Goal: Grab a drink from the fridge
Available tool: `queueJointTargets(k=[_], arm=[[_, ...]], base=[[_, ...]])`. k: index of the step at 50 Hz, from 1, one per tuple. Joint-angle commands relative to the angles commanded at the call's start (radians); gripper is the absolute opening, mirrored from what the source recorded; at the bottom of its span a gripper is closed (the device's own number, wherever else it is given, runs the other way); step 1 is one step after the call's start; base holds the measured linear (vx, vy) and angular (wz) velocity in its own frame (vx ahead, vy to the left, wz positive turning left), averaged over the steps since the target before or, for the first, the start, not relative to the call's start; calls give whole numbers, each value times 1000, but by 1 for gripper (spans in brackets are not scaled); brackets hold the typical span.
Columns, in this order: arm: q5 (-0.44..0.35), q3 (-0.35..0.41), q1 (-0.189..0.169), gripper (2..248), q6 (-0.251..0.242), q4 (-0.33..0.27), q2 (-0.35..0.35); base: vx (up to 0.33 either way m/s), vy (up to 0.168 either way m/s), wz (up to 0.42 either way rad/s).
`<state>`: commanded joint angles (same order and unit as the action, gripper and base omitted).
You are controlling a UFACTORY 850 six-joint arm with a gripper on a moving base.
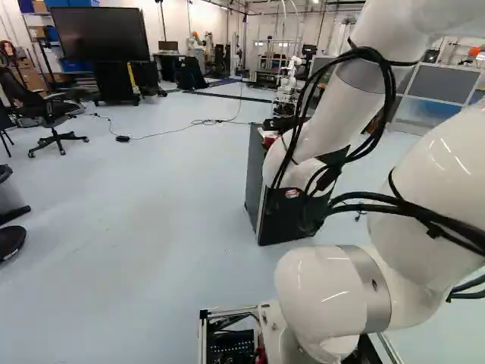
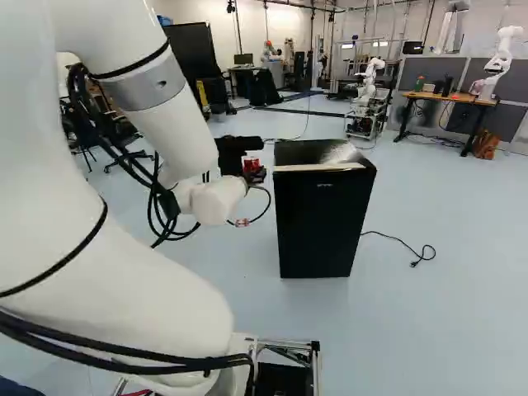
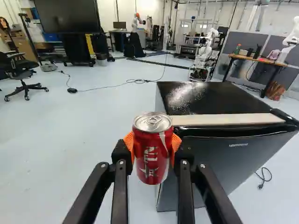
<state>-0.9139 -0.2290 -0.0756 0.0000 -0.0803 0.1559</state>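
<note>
- Drink can (image 3: pixel 153 156): upright, clear of the floor, beside the fridge (image 2: pixel 318 219).
- Gripper (image 3: pixel 152 145): jaws closed onto the can from two sides.
- Fridge door (image 3: pixel 233 156): appears shut.
- Progress: grab judged complete; can is outside. Remaining: at most, carrying it clear.

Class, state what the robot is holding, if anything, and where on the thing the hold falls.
A red drink can, held upright by its sides, just below the rim, between the claw's two orange pads.
</note>
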Motion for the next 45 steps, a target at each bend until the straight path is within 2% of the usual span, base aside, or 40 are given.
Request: queueJointTargets(k=[22, 45], arm=[[29, 98, 52, 96, 0, 56, 85], [41, 140, 75, 96, 0, 79, 122]], base=[[0, 0, 0], [0, 0, 0]])
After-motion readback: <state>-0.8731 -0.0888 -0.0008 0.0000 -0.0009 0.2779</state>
